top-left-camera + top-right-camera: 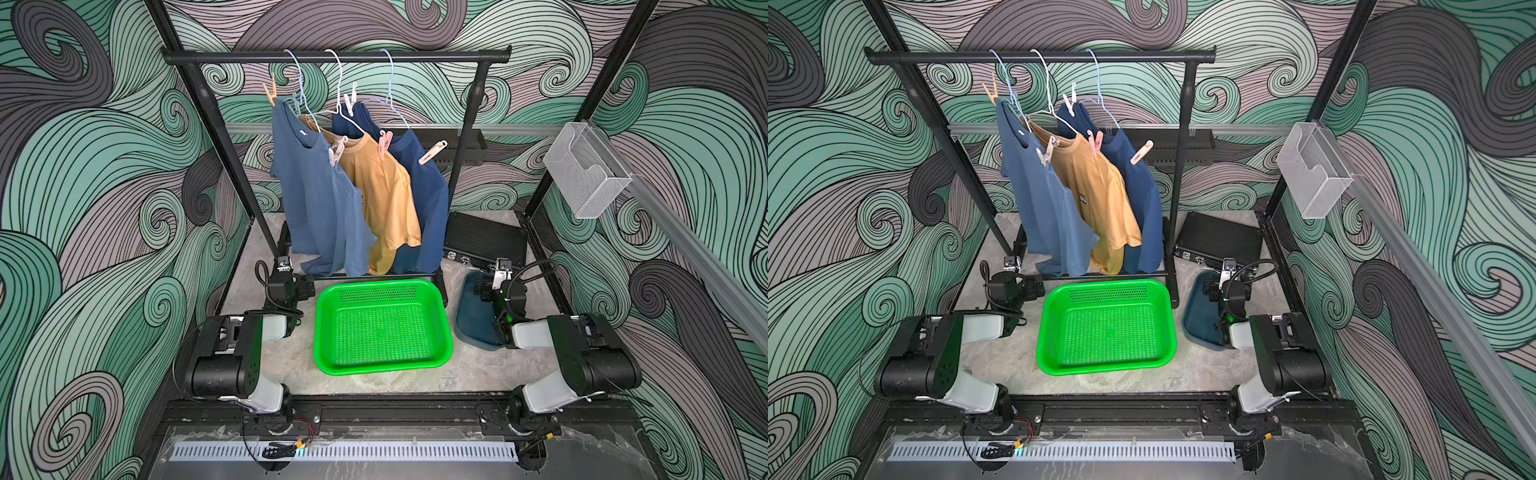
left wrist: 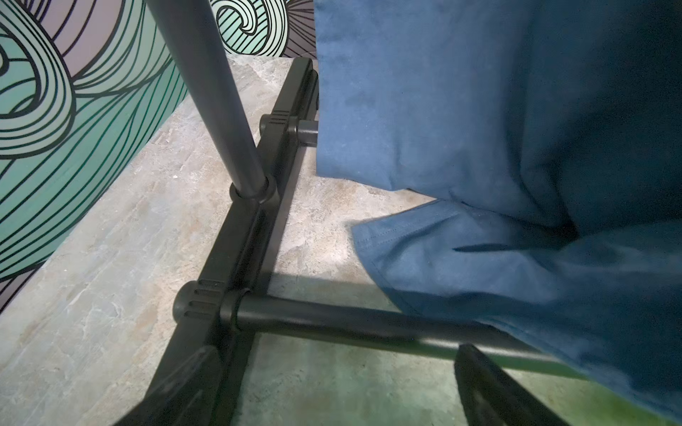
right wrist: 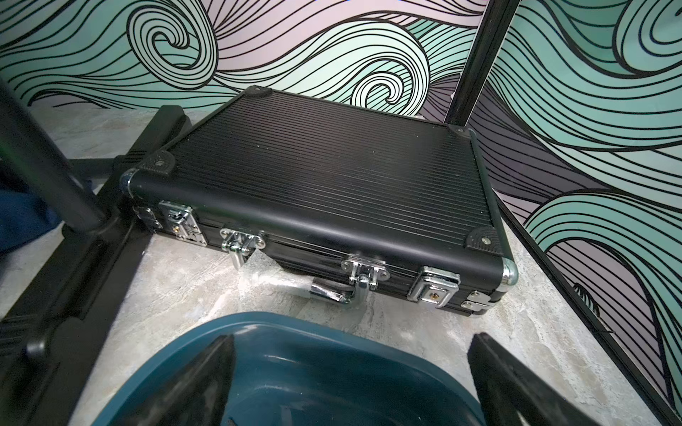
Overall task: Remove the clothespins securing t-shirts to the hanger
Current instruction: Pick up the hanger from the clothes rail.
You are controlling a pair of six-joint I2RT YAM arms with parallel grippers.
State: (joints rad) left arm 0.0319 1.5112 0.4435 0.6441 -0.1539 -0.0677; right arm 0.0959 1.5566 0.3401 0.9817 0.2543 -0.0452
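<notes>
Hanging tan tee [image 1: 1105,185], logo [image 1: 1082,196] in a top view

The black-and-white left arm [image 1: 232,357] and right arm [image 1: 582,361] sit folded low, elbows tucked back, forearms pointing forward. The left claw [image 2: 332,398] has its dark fingers spread wide; the right claw [image 3: 354,387] is spread just as wide.

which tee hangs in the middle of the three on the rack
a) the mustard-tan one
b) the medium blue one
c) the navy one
a: in both top views the mustard-tan t-shirt hangs between the medium blue t-shirt and the navy t-shirt on the rack.
</notes>
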